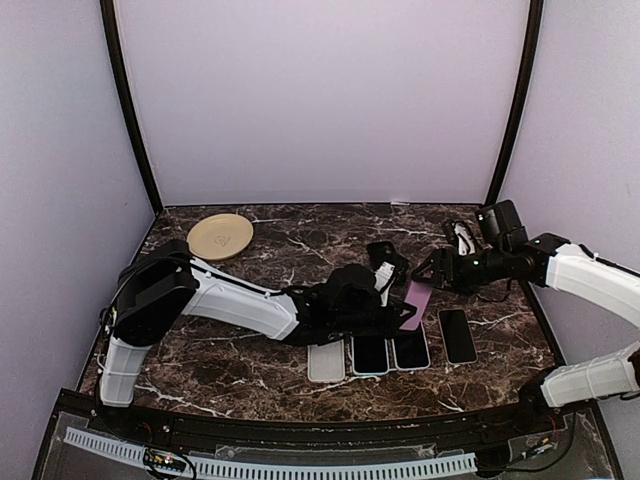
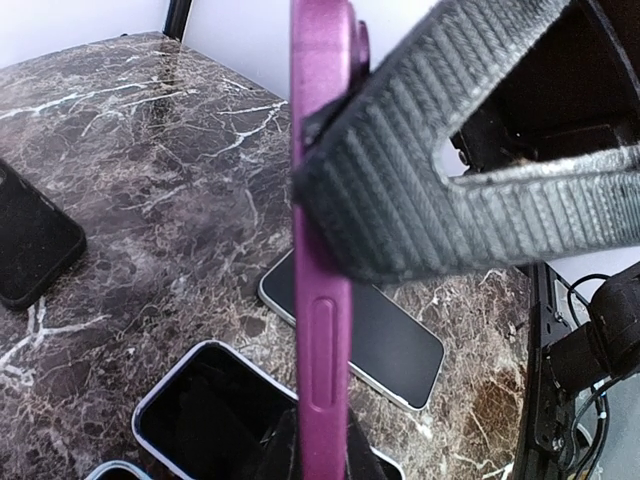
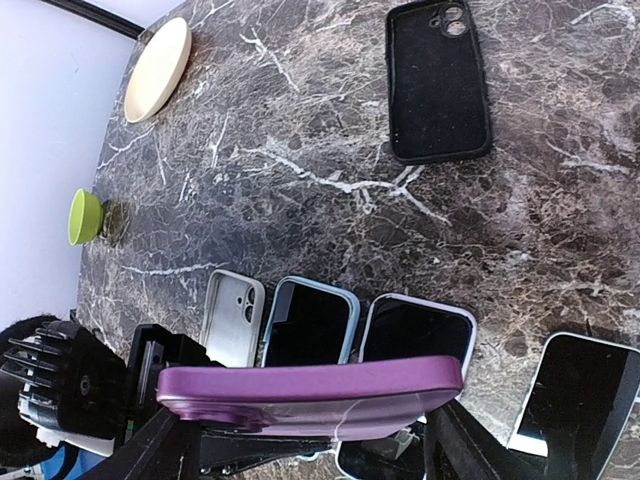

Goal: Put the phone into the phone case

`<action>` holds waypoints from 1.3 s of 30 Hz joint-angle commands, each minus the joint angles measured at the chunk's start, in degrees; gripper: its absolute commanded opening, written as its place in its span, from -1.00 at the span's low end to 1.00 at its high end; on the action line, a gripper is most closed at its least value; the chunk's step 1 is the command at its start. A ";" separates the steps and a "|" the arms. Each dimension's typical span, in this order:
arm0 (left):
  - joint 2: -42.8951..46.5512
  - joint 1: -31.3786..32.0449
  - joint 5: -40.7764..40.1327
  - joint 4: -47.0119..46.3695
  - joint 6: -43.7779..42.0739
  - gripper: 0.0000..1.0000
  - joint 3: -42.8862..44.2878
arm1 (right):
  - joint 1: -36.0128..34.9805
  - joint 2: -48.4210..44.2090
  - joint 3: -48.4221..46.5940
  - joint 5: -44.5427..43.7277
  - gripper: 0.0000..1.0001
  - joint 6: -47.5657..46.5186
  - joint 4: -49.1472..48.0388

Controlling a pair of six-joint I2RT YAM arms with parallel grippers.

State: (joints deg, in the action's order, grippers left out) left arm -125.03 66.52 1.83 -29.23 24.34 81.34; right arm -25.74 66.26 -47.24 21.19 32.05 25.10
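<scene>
A purple phone case (image 1: 415, 303) stands on edge above the row of phones. My left gripper (image 1: 393, 312) is shut on its lower part; in the left wrist view the purple phone case (image 2: 322, 300) rises edge-on from between the dark fingers of my left gripper (image 2: 322, 452). My right gripper (image 1: 430, 272) holds the case's upper part across its width, one ribbed fingertip (image 2: 400, 170) on each long edge. In the right wrist view the purple phone case (image 3: 310, 390) lies across the tips of my right gripper (image 3: 305, 432). A bare phone (image 1: 458, 335) lies flat at the right.
Below the case lie an empty grey case (image 1: 326, 360), a blue-cased phone (image 1: 369, 353) and a lilac-cased phone (image 1: 410, 350). A black case (image 1: 381, 255) lies behind them. A beige plate (image 1: 220, 236) sits at the back left, a small green object (image 3: 85, 217) near it.
</scene>
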 commanded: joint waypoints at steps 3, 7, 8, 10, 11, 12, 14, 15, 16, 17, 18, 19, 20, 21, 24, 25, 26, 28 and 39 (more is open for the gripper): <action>9.94 0.45 -9.13 -5.24 -6.38 -1.00 -5.82 | -0.81 -4.56 -5.49 2.05 0.37 -1.78 -3.55; 16.31 0.41 -9.16 -10.05 -11.81 -1.00 -11.92 | -0.81 -6.01 -8.27 11.34 0.62 -8.04 -6.08; 18.90 0.40 -8.75 -11.46 -12.54 -1.00 -12.93 | -0.81 -6.58 -8.87 15.33 0.63 -10.32 -6.75; 22.99 0.37 -5.74 -14.78 -14.85 -1.00 -16.37 | -0.81 -8.32 -9.85 18.09 0.62 -14.55 -7.35; 24.35 0.37 -1.66 -16.19 -16.32 -1.00 -19.07 | -0.86 -9.66 -10.09 19.44 0.62 -15.90 -7.96; 26.69 0.36 2.65 -18.69 -17.52 -1.00 -20.14 | -0.84 -10.52 -10.44 21.57 0.62 -16.85 -8.74; 29.10 0.24 7.75 -19.02 -18.19 -1.00 -22.03 | -0.89 -11.76 -10.44 28.53 0.58 -16.84 -12.58; 29.61 0.16 8.85 -18.40 -18.10 -1.00 -22.17 | -0.89 -12.13 -10.10 31.85 0.55 -15.70 -15.56; 30.34 0.08 10.42 -17.26 -17.57 -1.00 -22.14 | -0.97 -12.34 -9.65 34.67 0.50 -14.39 -18.33; 30.85 -0.08 11.11 -16.91 -17.22 -1.00 -22.18 | -1.10 -12.50 -9.24 36.25 0.45 -13.40 -20.08; 31.05 -0.21 12.57 -16.89 -16.38 -1.00 -22.27 | -1.24 -12.50 -9.12 37.01 0.39 -13.23 -20.46; 31.40 -0.68 13.46 -17.16 -15.83 -1.00 -22.67 | -1.29 -12.47 -9.26 37.59 0.36 -13.79 -19.96; 31.59 -0.95 15.44 -18.20 -14.43 -1.00 -22.96 | -1.39 -12.50 -9.49 38.10 0.35 -14.81 -18.93; 31.95 -1.64 16.61 -19.69 -13.63 -1.00 -23.48 | -1.50 -12.52 -9.60 39.02 0.33 -15.59 -18.19; 32.45 -3.01 21.54 -22.56 -9.89 -1.00 -24.65 | -2.43 -13.11 -8.95 40.73 0.26 -15.71 -18.25; 32.43 -3.60 22.61 -23.13 -9.42 -1.00 -24.69 | -2.99 -13.17 -8.69 40.16 0.22 -15.80 -18.06; 32.37 -3.77 22.96 -23.14 -9.12 -1.00 -24.62 | -3.49 -13.17 -8.64 38.85 0.20 -16.14 -17.58; 32.25 -3.98 23.63 -22.96 -9.39 -1.00 -24.34 | -4.40 -12.64 -8.34 37.43 0.12 -16.48 -17.14; 32.85 -4.43 23.40 -22.64 -8.72 -1.00 -24.56 | -10.67 -7.93 -10.69 30.70 -0.25 -20.31 -11.71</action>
State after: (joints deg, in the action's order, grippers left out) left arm -95.55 62.50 24.71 -47.09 14.92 56.49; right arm -34.94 57.08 -56.05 54.24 12.99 12.29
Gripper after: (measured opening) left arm 0.078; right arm 0.459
